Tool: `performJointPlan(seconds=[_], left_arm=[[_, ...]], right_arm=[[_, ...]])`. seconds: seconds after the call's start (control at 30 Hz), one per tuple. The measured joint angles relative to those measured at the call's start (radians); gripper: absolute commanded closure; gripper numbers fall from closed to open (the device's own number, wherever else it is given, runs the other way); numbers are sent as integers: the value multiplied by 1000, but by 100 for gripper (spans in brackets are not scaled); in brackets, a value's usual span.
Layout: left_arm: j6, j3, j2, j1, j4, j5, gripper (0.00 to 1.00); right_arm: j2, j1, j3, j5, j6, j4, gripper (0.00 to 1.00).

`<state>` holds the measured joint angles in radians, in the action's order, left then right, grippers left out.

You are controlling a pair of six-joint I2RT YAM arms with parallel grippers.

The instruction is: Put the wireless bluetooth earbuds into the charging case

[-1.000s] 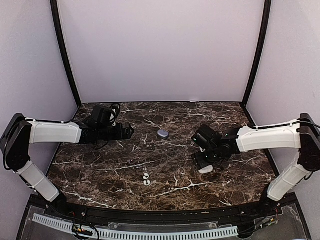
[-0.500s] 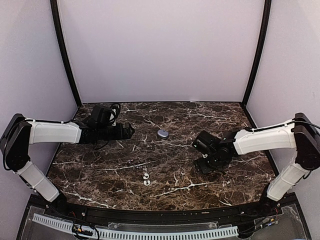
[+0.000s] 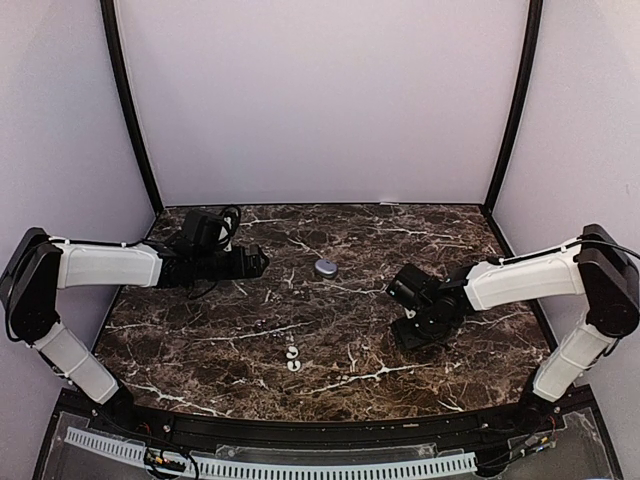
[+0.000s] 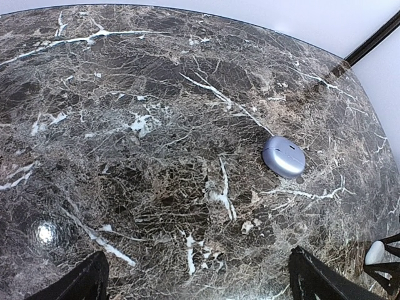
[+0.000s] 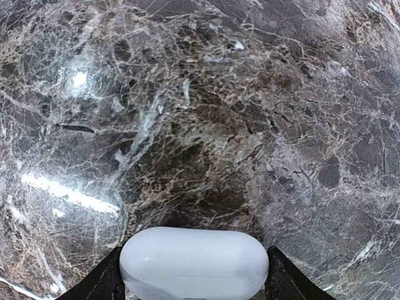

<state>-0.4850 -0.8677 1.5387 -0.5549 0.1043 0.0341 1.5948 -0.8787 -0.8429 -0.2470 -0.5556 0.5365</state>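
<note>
A closed lavender pebble lies at the middle of the marble table [image 3: 200,340]; the left wrist view has it right of centre. Two tiny white earbuds [image 3: 293,358] lie together nearer the front. My left gripper [image 3: 258,262] hovers open left of the lavender pebble, its fingers [image 4: 87,284] wide apart over bare marble. My right gripper [image 3: 418,335] is down on the table at the right. In its wrist view the charging case, a plain white oval pebble [image 5: 194,262], sits between the fingers [image 5: 100,284], which press against both its ends.
Black frame posts [image 3: 130,110] and pale walls [image 3: 320,100] enclose the table on three sides. The white pebble [image 4: 375,252] also shows at the right edge of the left wrist view, held between black fingers.
My right gripper has come down over the white pebble, which lay in plain sight beside it a second ago, and its jaws have narrowed onto it. The left arm has not moved.
</note>
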Motion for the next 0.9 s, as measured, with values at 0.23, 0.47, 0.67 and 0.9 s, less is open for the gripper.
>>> performJointPlan(seconds=[0.23, 0.47, 0.67, 0.9], left_arm=[[0, 0, 0, 0, 0, -8, 1], [2, 6, -2, 0, 29, -115, 9], [-24, 34, -14, 0, 80, -334, 17], [-98, 49, -16, -36, 164, -575, 26]], right_arm=[[-2, 3, 0, 4, 19, -6, 41], [-42, -32, -63, -2, 143, -6, 38], [-110, -85, -168, 20, 303, -68, 38], [-168, -154, -239, 75, 466, -143, 37]])
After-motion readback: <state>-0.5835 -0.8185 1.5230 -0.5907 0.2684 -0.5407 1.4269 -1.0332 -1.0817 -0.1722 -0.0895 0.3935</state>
